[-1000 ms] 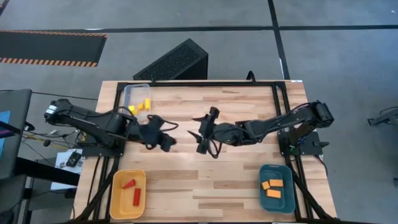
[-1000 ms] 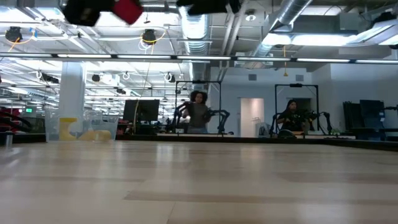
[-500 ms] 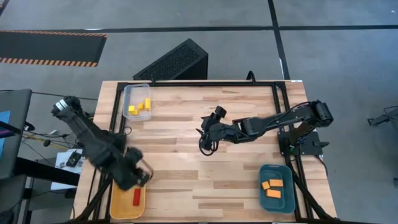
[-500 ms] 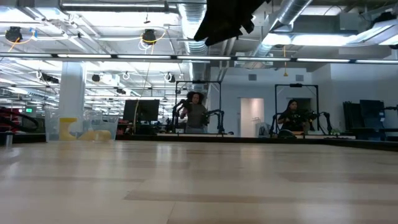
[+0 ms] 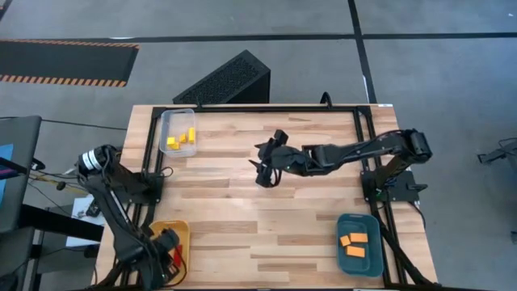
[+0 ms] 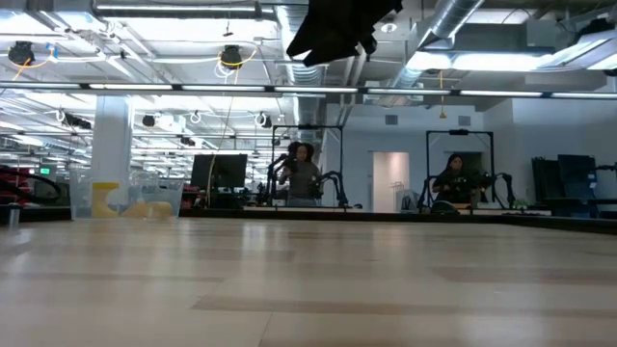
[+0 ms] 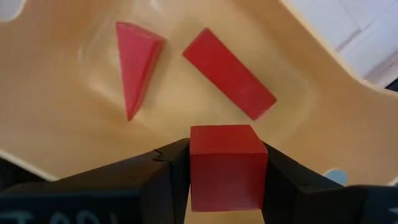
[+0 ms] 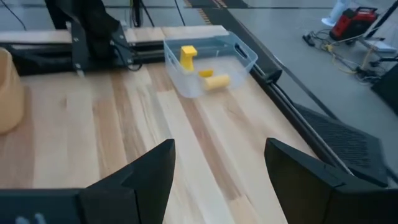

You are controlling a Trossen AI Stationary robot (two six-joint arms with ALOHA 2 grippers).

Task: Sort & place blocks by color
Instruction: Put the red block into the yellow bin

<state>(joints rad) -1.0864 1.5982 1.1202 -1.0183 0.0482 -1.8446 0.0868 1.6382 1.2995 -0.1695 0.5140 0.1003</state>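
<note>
While the left hand [image 7: 227, 171] grips a red cube [image 7: 227, 167] over the yellow tray [image 7: 56, 118] holding 2 red blocks [image 7: 229, 73], the right hand [image 8: 217, 165] hangs open above bare mid-desk [image 5: 307, 218].

left arm hides much of the yellow tray [image 5: 181, 232]; the red cube's [image 7: 227, 167] underside unseen.

The left tool [image 7: 227, 180] was held low at the bench's near left corner with its fingers clamped, while the right tool [image 5: 262, 168], raised above mid-bench, was kept spread wide.
</note>
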